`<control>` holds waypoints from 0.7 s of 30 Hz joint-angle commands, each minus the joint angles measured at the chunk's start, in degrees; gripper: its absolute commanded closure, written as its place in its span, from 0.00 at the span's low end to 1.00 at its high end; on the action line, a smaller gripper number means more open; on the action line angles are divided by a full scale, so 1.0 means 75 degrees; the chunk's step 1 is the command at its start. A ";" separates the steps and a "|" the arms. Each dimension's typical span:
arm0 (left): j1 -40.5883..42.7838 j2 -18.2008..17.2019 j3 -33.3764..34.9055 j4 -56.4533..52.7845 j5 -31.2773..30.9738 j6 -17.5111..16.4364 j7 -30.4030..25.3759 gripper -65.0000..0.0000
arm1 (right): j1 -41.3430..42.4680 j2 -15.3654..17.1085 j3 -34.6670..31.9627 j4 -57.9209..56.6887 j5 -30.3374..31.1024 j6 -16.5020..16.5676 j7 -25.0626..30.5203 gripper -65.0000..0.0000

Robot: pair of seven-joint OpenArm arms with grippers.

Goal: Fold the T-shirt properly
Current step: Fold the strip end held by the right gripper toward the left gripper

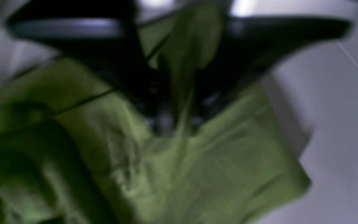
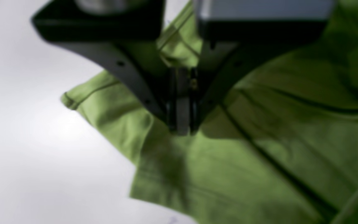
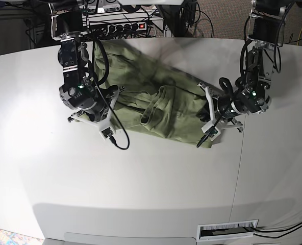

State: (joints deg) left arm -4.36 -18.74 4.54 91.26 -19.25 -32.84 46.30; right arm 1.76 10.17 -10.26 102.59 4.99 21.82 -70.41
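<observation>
T-shirt (image 3: 161, 102) crumpled, long axis across table (image 3: 141, 178), left-right.

Bare table (image 3: 141, 178) in front, T-shirt (image 3: 161, 102) heaped between arms

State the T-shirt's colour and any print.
Plain sage green T-shirt, no print visible; base view shows it best.

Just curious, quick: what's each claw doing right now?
Left gripper: closing on the T-shirt.
Right gripper: shut on the T-shirt.
</observation>
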 commanded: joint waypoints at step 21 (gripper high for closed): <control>-0.0134 -0.0041 -0.0026 -0.0737 0.0338 0.0006 -0.0458 1.00 | -0.2034 0.0017 0.2634 0.0845 0.2675 0.0344 0.0251 0.59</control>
State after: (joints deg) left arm -4.93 -18.74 4.40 85.47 -17.41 -32.99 41.93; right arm -13.93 9.82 9.26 107.94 24.51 24.10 -69.63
